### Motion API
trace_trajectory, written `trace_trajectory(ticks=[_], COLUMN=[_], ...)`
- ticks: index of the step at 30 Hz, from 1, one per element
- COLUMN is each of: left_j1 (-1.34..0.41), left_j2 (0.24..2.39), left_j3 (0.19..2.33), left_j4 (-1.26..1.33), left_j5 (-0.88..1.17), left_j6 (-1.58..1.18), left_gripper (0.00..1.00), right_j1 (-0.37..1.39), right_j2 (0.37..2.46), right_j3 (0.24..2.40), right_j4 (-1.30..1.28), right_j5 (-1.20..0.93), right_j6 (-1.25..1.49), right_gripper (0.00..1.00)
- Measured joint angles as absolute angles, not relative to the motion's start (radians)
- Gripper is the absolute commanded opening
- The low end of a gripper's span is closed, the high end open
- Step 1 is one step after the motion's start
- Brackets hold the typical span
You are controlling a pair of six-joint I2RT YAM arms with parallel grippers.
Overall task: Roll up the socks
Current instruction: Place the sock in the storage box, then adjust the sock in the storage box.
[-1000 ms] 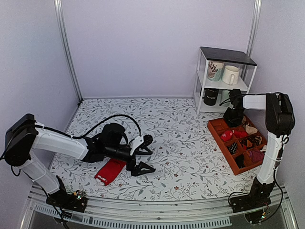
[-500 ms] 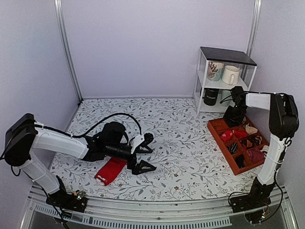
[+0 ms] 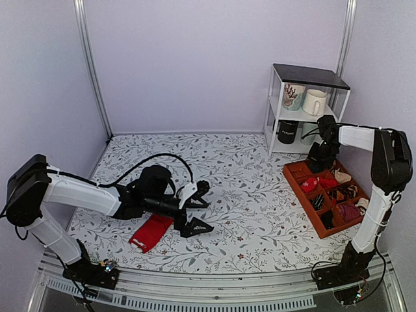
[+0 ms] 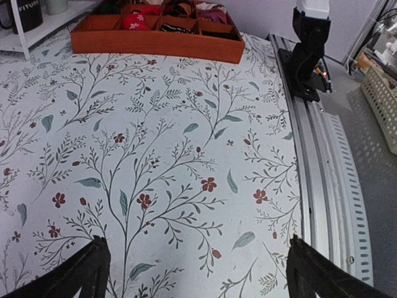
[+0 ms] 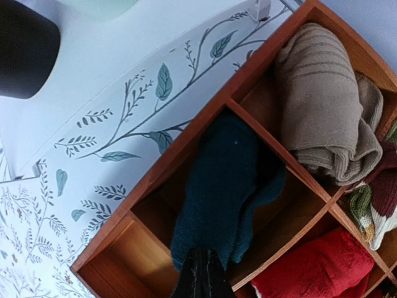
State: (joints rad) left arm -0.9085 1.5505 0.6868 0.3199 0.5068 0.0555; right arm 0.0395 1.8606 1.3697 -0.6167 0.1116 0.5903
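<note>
- red sock [image 3: 151,233], lower left of top view: limp, light, so pinch one end; left tool [image 3: 207,207] wide open
- right tool [image 5: 200,274] looks pinched shut on floppy teal sock [image 5: 217,180] edge

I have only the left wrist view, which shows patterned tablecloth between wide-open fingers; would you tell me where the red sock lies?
Observer: The red sock lies flat on the table, behind the left claw and toward the near edge.
Operator: Thank you. And where is the teal sock?
Observer: The teal sock sits in a compartment of the wooden tray.
Operator: Is the right claw at it?
Observer: Yes, the right claw is shut with its tips at the sock's end; whether it pinches fabric I cannot tell.
</note>
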Motion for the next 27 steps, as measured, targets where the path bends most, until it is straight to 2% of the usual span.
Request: trace_trajectory(ticks=[15, 17, 20, 26, 27], left_j1=[-0.908, -0.908, -0.908, -0.907, -0.906], left_j2=[1.59, 1.59, 1.59, 1.586, 1.582], left_j3=[0.727, 0.727, 0.727, 0.728, 0.728], left_j4=[0.308, 0.308, 0.308, 0.305, 0.305], left_j5=[0.499, 0.492, 0.481, 0.434, 0.424], left_j6=[0.056, 0.056, 0.056, 0.056, 0.055], left_gripper=[0.99, 1.0, 1.0, 0.99, 1.0], right_j1=[0.024, 0.024, 0.023, 0.022, 0.028], right_j2=[1.92, 1.914, 1.881, 1.72, 1.681], right_j3=[1.295, 1.289, 1.269, 1.26, 1.258], right_j4=[-0.502, -0.492, -0.486, -0.518, -0.519], right_j5=[0.117, 0.117, 0.11, 0.062, 0.051], right_j6=[0.558, 0.551, 0.528, 0.493, 0.487], right_gripper=[0.0, 0.07, 0.26, 0.42, 0.48])
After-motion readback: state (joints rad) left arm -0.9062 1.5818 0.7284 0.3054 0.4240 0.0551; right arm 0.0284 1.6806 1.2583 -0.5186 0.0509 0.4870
